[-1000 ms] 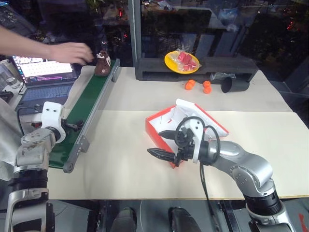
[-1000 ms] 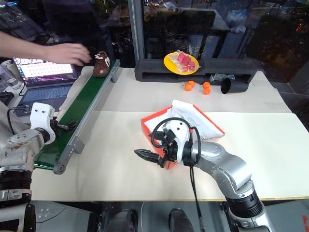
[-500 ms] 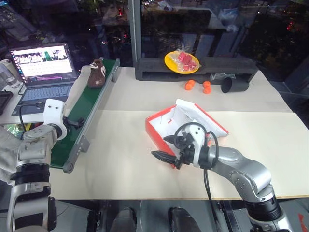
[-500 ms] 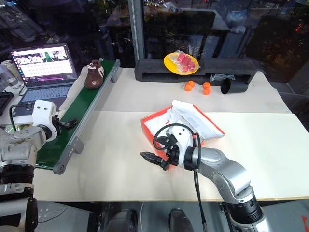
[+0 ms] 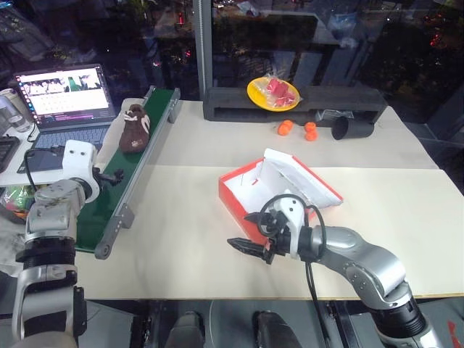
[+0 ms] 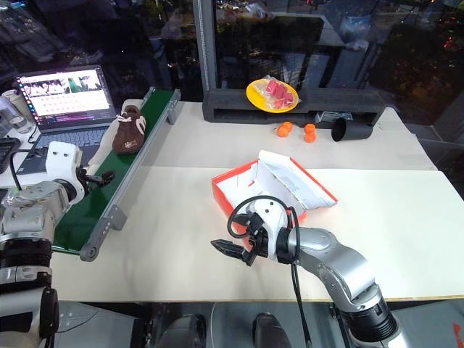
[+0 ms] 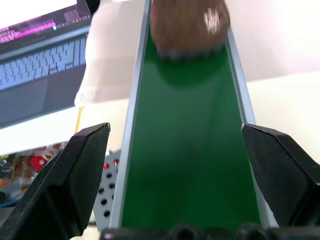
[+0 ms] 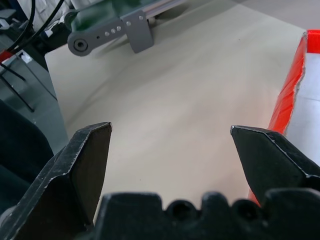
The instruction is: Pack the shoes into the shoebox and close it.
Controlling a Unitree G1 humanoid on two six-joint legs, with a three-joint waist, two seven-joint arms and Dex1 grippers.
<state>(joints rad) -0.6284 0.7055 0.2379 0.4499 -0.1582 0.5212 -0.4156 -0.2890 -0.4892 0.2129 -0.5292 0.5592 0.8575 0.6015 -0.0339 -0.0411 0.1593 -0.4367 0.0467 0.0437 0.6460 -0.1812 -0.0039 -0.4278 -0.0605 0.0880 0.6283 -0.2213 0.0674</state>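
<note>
Shoe (image 5: 134, 128) has travelled down the green conveyor (image 5: 109, 199) toward the left gripper (image 5: 110, 177); the person's hand is gone; looks soft, fuzzy, light, so pinch across the body, not the laces; left gripper's fingers spread wide, empty; shoebox (image 5: 243, 194) open on the table (image 5: 181, 239), looks empty; right gripper (image 5: 252, 233) spread wide beside its near corner; yellow plate (image 5: 255, 96) holds red pieces.

Shoe (image 5: 134, 128) on conveyor (image 5: 138, 170), left of shoebox (image 5: 279, 192); laptop (image 5: 64, 101) further left
</note>
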